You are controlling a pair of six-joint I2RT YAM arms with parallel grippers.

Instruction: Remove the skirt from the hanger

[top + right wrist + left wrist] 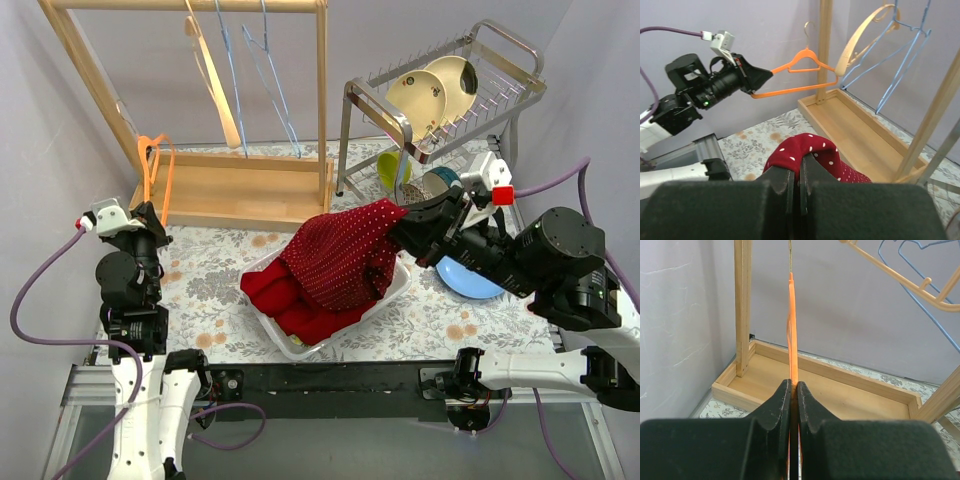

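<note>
The skirt [345, 255] is dark red with white dots. It hangs from my right gripper [400, 228] and drapes down into a white bin [291, 346] of red clothes. In the right wrist view my right gripper [799, 172] is shut on a fold of the skirt [812, 147]. The orange hanger [157, 170] is bare and held at the left by my left gripper [152, 218]. In the left wrist view my left gripper [794, 387] is shut on the orange hanger [792, 330], seen edge-on. The hanger also shows in the right wrist view [795, 75].
A wooden clothes rack [235, 190] stands at the back with a beige hanger [215, 85] and blue wire hangers [265, 70]. A metal dish rack [445, 90] with plates is at the back right. A blue plate [465, 280] lies under my right arm.
</note>
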